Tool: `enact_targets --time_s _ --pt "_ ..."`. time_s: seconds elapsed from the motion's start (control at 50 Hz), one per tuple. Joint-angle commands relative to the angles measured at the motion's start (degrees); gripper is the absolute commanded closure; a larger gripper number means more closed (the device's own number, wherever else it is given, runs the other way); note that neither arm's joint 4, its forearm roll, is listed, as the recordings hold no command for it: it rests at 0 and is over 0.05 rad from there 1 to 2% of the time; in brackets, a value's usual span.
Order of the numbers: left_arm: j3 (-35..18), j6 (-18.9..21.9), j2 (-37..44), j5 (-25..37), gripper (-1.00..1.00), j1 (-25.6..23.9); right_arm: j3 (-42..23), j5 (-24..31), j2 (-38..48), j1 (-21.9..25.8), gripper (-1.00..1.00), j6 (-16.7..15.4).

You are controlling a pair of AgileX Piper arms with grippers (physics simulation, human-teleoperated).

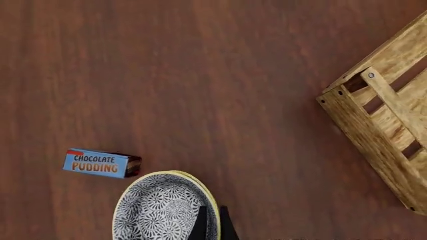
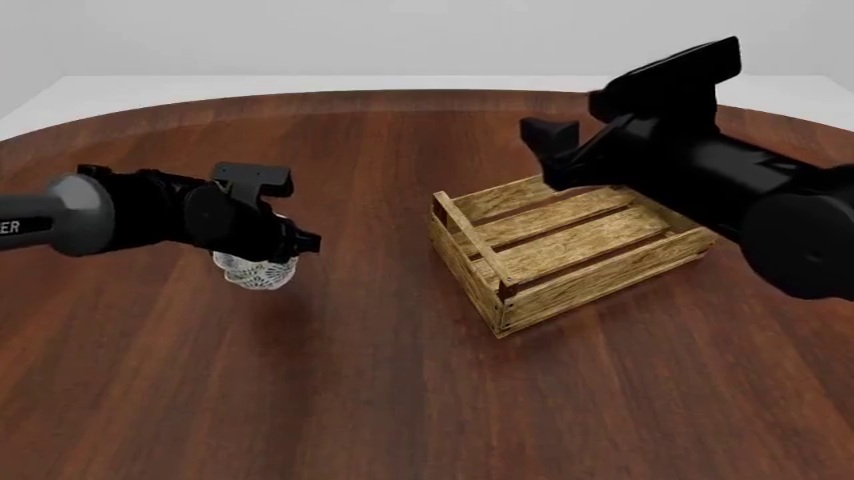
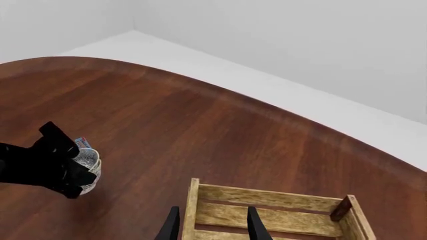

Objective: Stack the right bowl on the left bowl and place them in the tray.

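Overhead, dark wood table, pale wall behind; left end effector clamps bowl; right end effector open above tray.

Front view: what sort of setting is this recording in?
Most likely a bare simulated tabletop workspace, not a real room: a round dark-wood table against a featureless pale backdrop, holding only a slatted wooden tray, two stacked patterned bowls and a chocolate pudding box.
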Motion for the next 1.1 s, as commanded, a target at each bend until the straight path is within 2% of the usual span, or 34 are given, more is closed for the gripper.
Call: enact_targets --time_s 0.02,0.64,1.1 --pt "-1.26 0.75 -2.77 1.19 1.0 1.8 0.14 0.29 -0.88 -0.2 -1.0 0.29" --pt "-17.72 6.41 -2.84 13.07 1.0 -0.99 1.05 1.31 -2.84 -1.42 -1.0 -0.02" --pt "-32.03 8.29 1.54 19.12 1.0 -7.23 0.96 2.58 -4.91 -3.72 -1.0 1.04"
